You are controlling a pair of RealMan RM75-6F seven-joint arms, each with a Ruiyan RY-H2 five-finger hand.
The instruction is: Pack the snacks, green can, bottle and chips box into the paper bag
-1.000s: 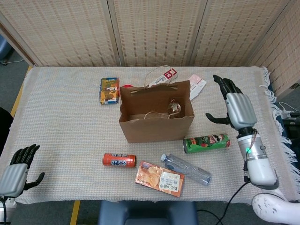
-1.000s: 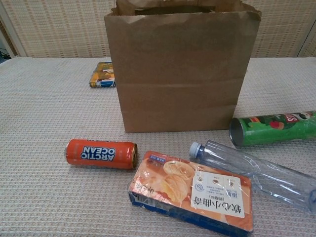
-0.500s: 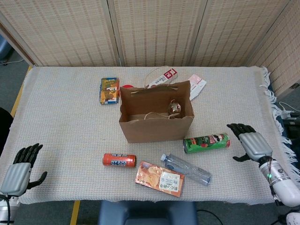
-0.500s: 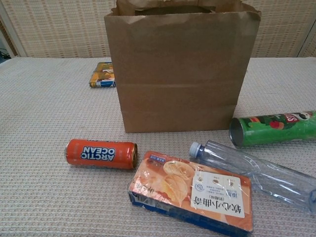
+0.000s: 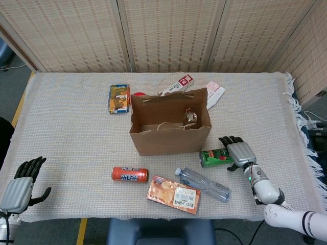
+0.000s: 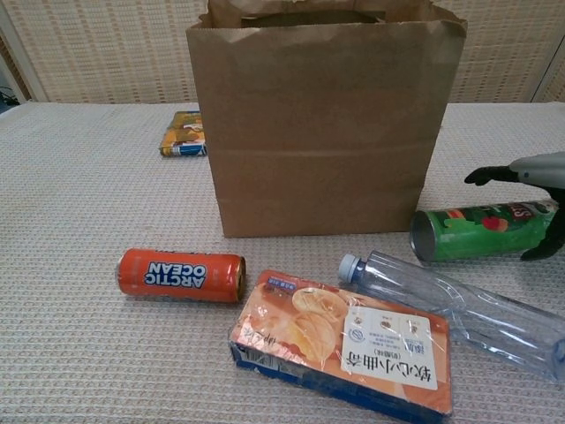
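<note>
My right hand (image 5: 239,152), fingers spread and empty, hovers over the green can (image 5: 215,157), whose long axis crosses my palm.

The orange can (image 6: 182,275) lying at near left on the bench reads "ARCTIC OCEAN", upside down. The finest Chinese print on the chips box (image 6: 344,352) label is too small to read.

A brown paper bag (image 6: 318,124), green can (image 6: 481,231), orange can (image 6: 181,275), clear bottle (image 6: 459,309) and beige woven tablecloth (image 5: 66,132).
</note>
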